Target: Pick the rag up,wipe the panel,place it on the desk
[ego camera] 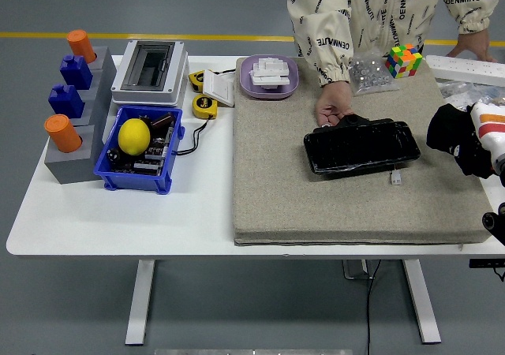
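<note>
Head view is showing my right hand gripping a dark black cloth rag, bunched around my fingers, hovering over the grey felt mat on the white counter. Just left of my hand, the glossy black rectangular panel is lying flat, with a person's hand steadying its far corner.

A lab or workshop: grey floor with a yellow line at 12 o'clock, white surface bearing an electrical box.
</note>
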You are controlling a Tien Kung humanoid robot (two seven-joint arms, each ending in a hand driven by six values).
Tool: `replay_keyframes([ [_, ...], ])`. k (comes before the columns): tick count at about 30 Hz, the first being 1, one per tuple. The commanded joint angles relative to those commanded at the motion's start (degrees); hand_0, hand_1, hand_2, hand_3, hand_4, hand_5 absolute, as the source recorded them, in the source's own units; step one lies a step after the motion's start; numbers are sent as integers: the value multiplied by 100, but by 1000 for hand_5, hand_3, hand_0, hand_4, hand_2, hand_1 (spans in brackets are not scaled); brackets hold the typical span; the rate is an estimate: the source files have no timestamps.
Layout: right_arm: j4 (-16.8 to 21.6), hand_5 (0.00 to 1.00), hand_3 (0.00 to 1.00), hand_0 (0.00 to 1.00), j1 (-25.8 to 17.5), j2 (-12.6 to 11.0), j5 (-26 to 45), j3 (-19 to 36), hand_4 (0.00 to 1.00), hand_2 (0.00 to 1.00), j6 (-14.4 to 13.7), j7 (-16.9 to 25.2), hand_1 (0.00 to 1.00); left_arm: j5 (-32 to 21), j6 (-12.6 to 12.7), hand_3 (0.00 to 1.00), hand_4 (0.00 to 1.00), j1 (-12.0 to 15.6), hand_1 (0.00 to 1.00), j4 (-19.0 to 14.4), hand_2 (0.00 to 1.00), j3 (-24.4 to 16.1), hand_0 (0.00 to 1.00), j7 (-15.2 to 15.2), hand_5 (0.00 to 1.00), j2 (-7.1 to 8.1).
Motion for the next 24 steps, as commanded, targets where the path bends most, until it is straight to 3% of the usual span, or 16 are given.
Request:
replay_keyframes([
  [15,212,140,487,308,-319,79,6,675,913,454,-88,-5,430,-2,1,561,626,46,640,1,653,38,610,3,436,11],
  [24,165,140,487,308,-790,441,442,1516,912,454,-215,-7,431,6,1,561,624,90,640,-1,653,47,609,7,433,32],
])
